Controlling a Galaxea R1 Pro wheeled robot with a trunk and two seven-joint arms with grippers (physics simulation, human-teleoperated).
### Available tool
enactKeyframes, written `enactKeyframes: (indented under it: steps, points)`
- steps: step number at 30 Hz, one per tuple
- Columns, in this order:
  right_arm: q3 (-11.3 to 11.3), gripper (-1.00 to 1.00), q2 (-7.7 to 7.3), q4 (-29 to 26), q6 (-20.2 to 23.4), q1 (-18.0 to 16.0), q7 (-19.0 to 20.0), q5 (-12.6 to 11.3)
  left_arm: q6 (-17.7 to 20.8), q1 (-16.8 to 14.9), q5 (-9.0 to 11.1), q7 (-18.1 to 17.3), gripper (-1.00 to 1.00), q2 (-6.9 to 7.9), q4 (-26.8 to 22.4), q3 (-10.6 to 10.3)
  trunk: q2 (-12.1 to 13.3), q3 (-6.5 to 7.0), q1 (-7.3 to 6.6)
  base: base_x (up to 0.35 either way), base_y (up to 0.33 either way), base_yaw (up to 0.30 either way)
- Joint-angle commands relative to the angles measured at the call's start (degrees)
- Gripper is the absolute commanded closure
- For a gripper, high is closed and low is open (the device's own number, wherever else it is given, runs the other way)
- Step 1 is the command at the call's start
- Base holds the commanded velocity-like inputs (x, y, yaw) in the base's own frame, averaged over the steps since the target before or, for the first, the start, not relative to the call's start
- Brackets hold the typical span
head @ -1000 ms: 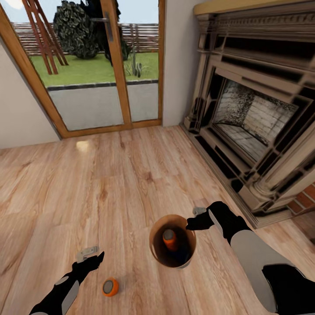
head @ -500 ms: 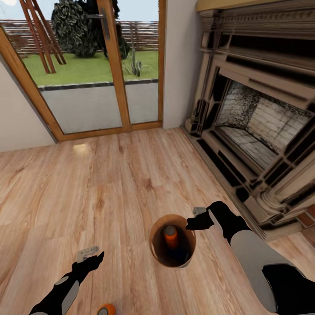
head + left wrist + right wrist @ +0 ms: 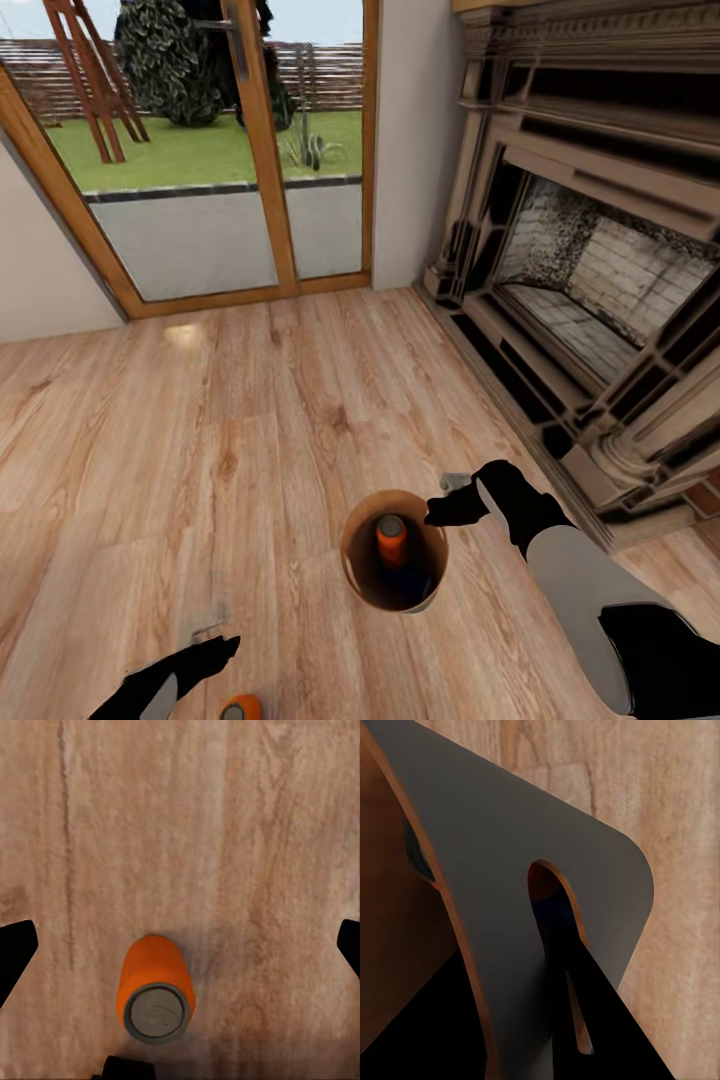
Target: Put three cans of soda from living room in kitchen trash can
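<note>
My right gripper (image 3: 452, 497) is clamped on the bin's (image 3: 428, 592) far-right rim; an orange can (image 3: 391, 541) and a dark one stand inside. My left gripper (image 3: 180, 945) hangs over the third can (image 3: 155, 990), upright on the wood floor (image 3: 250, 420), fingers wide apart, near left.

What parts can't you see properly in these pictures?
- Orange can on the floor: head view's bottom edge cuts it off.
- Dark can in the bin: head view shows just a dark bit on the near side of the orange can in the bin.
- Right gripper: the bin wall covers its fingers in the right wrist view.
</note>
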Motion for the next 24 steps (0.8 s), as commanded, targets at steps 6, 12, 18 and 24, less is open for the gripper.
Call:
enactKeyframes:
  steps: [6,12,18,24]
  points:
    - [-0.1,1.00,0.02,0.0,0.3,0.0,0.2,-1.1,2.1,-0.1,-3.2,0.1,-1.00,0.50,2.3,0.1,-2.4,-1.21,1.32,0.000,0.000,0.000]
    - [-0.2,1.00,0.03,0.0,0.3,0.0,0.2,-1.1,2.7,-0.1,-3.9,1.7,-1.00,0.60,2.7,0.1,-4.8,-2.33,2.64,0.000,0.000,0.000]
    - [-0.2,1.00,0.11,0.0,0.3,0.0,0.2,-1.1,2.4,0.0,-4.1,2.6,-1.00,0.46,2.7,0.1,-7.2,-3.42,3.95,0.000,0.000,0.000]
    - [-0.1,1.00,0.75,0.0,0.3,0.0,0.0,-1.1,2.1,0.0,-4.4,2.7,-1.00,0.30,2.8,-2.1,-9.6,-4.49,5.27,0.000,0.000,0.000]
